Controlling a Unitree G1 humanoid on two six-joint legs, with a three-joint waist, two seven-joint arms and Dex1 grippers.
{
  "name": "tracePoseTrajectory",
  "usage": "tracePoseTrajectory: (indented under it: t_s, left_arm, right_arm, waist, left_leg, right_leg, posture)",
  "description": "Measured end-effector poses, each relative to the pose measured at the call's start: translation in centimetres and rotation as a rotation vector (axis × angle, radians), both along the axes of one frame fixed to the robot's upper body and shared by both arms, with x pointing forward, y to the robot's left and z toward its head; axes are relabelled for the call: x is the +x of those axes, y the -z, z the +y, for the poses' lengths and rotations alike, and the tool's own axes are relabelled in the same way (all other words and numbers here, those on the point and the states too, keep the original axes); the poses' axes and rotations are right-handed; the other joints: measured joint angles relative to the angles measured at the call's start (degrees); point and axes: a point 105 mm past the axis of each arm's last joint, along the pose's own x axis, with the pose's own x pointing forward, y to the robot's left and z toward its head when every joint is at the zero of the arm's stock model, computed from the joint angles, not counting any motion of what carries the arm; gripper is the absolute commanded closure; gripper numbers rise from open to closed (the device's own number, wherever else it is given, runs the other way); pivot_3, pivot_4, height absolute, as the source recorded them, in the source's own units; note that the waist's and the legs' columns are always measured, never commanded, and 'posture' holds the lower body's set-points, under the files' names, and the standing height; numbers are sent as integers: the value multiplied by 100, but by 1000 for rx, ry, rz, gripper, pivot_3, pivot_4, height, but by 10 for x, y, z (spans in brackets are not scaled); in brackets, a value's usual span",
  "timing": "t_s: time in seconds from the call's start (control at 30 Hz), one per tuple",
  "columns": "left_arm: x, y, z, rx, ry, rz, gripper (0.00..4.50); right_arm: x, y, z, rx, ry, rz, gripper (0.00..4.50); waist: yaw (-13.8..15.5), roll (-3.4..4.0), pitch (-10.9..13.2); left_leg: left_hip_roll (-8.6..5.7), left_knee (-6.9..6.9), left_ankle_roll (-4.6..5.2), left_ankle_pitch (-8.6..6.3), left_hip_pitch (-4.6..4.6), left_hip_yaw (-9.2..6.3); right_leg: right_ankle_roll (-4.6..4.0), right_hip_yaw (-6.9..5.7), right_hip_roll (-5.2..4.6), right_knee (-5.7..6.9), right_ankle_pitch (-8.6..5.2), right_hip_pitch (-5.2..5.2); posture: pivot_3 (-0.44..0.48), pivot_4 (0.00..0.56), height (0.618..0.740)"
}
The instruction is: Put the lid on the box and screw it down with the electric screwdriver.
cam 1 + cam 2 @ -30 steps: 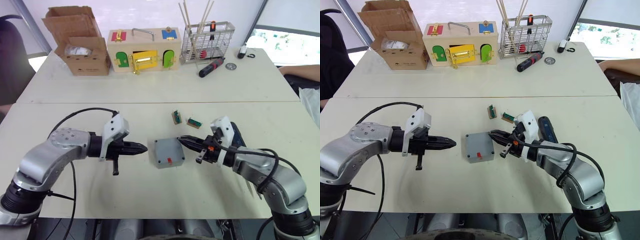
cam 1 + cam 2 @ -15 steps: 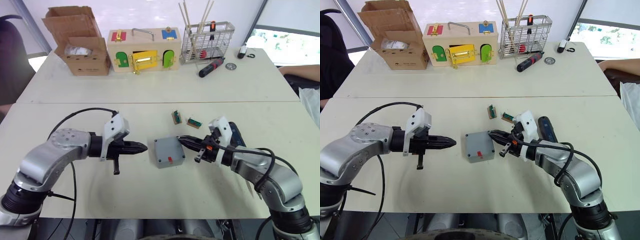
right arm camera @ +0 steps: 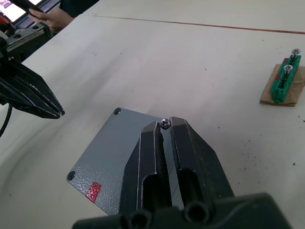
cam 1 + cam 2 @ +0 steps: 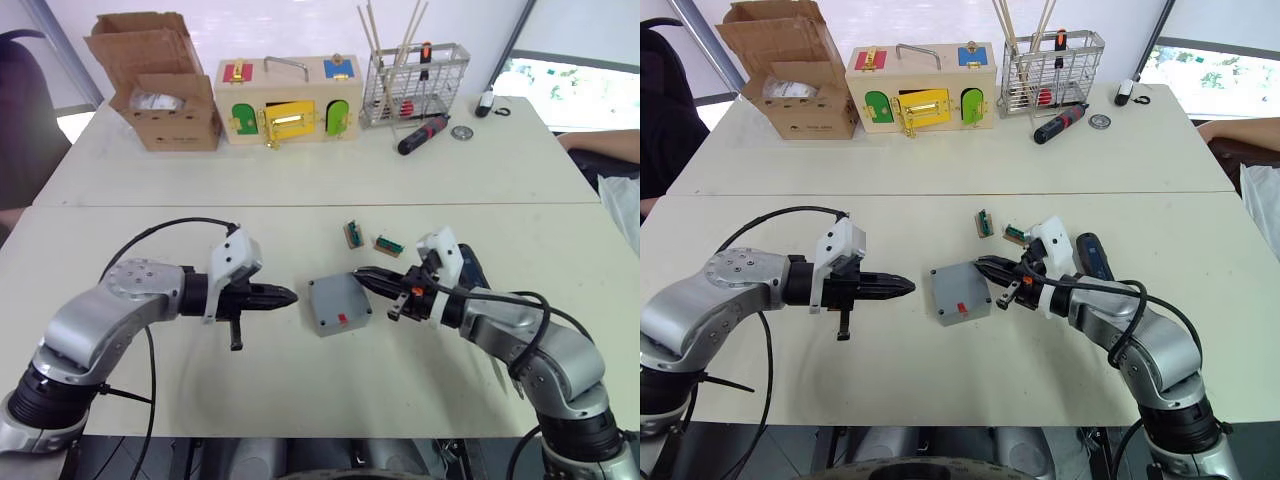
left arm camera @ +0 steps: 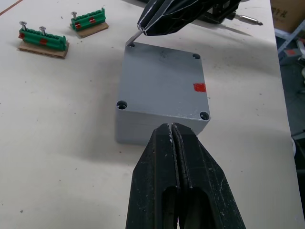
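The grey box (image 4: 338, 303) stands mid-table with the lid (image 5: 164, 81) lying flat on it, corner holes and a red mark facing up. My right gripper (image 4: 358, 276) is shut on a small screw (image 3: 165, 123), its tips over the lid's far right corner, the screw's point by that corner hole. My left gripper (image 4: 290, 296) is shut and empty, pointing at the box's left side a short way off. The dark electric screwdriver (image 4: 1092, 257) lies on the table just behind my right wrist.
Two green terminal blocks holding screws (image 4: 353, 233) (image 4: 389, 244) lie just beyond the box. At the back stand a cardboard carton (image 4: 160, 85), a colourful wooden latch box (image 4: 287, 100), a wire basket (image 4: 415, 80) and a red-and-black hand screwdriver (image 4: 423, 133).
My right gripper has kept nearly still with the screw, staying at the lid's corner. The left gripper has stayed where it was.
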Motion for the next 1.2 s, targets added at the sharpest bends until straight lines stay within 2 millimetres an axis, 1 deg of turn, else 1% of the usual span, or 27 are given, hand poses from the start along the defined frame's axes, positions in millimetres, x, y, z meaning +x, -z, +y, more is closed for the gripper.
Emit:
tracePoseTrajectory:
  t_s: [0.17,0.3,0.47,0.5,0.6,0.8,0.93,1.03,1.13,1.2]
  left_arm:
    - [0,0,-1,-1,-5,-4,4500]
    - [-1,2,0,-3,-7,2,4500]
    - [-2,1,-1,-3,1,-1,4500]
    - [-2,0,-2,-3,3,-4,4500]
    - [-3,-1,-3,-3,8,-12,4500]
    - [-5,-3,-6,-2,18,-28,4500]
    - [-5,-6,-5,9,30,-40,4500]
    - [-4,-11,-4,25,51,-61,4500]
    - [0,-20,-3,34,66,-109,4500]
    - [1,-20,-2,38,62,-113,4500]
  right_arm:
    - [0,1,-2,-20,-6,9,4450]
    - [1,-7,-5,-59,-36,4,4450]
    - [5,-37,-17,-150,-94,-30,4450]
    - [4,-39,-18,-164,-112,-20,4450]
    - [2,-38,-20,-186,-155,37,4450]
    - [1,-43,-15,-206,-229,87,4450]
    - [7,-41,-13,-218,-242,146,4450]
    - [11,-45,-13,-225,-249,180,4450]
    - [18,-51,-11,-222,-254,215,4450]
    - [22,-52,-9,-204,-253,245,4450]
  waist:
    - [-3,0,0]
    - [2,0,0]
    - [2,0,0]
    - [3,0,0]
    - [2,0,0]
    - [3,0,0]
    - [6,0,0]
    - [3,0,1]
    - [0,0,0]
    - [-2,0,1]
  left_leg:
    - [0,0,0,0,0,0]
    - [0,1,0,0,0,0]
    - [0,3,0,0,0,-2]
    - [0,2,1,0,0,-2]
    - [0,2,1,-1,-1,0]
    - [0,2,1,-1,-1,-1]
    - [0,3,1,-1,-1,1]
    - [0,3,1,-1,-2,2]
    - [0,2,1,-1,-2,2]
    - [0,2,1,-1,-3,2]
  right_leg:
    - [0,0,0,0,0,0]
    - [0,0,0,0,0,0]
    - [0,-2,0,-1,0,1]
    - [0,-2,0,-1,0,1]
    - [0,-1,-1,-2,0,2]
    - [0,-1,-1,-2,0,1]
    - [-1,-1,-3,-2,0,0]
    - [-1,-1,-3,-3,0,-1]
    - [-1,-1,-3,-3,1,-2]
    - [-1,-1,-3,-3,0,-4]
  posture:
    - [0,150,740]
    - [0,150,740]
    - [0,150,740]
    - [0,150,740]
    - [0,150,740]
    - [0,150,740]
    - [0,150,740]
    - [0,150,740]
    - [0,150,740]
    - [0,150,740]
